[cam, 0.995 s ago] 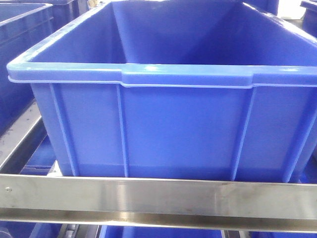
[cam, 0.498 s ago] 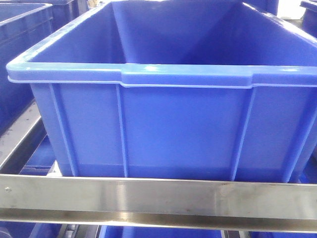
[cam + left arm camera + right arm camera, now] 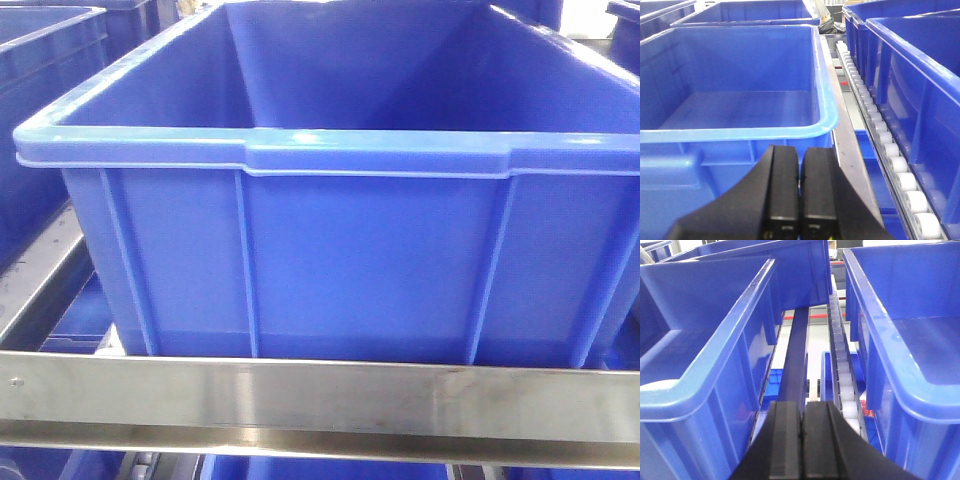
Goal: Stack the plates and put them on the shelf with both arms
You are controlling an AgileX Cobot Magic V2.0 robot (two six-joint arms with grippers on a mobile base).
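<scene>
Front view: you are looking at a large blue crate (image 3: 330,200) that fills nearly the whole frame, open top, nothing visible inside it. It sits just behind the shelf (image 3: 320,400), whose brushed steel front rail runs along the bottom edge of the view, one rivet near its left end. A second blue crate (image 3: 40,100) stands at the shelf's left side, beyond a steel side rail.

Left wrist view: you see a blue crate (image 3: 735,100) directly ahead of the left gripper (image 3: 800,195), its near rim just above the fingertips. Its floor is bare as far as the view shows. To the right, a roller track (image 3: 880,145) of white wheels runs front to back, between this crate and another blue crate (image 3: 920,90) at the right edge.

Right wrist view: the right gripper (image 3: 802,445) points down the gap between two blue crates, left crate (image 3: 715,340) and right crate (image 3: 910,330). A dark rail (image 3: 795,355) and a row of white rollers (image 3: 842,370) run along that gap.

Claws: both pairs of black fingers are pressed together, clenched on nothing.

The plates: partly visible in the right wrist view, white and round-edged, inside the left crate.
</scene>
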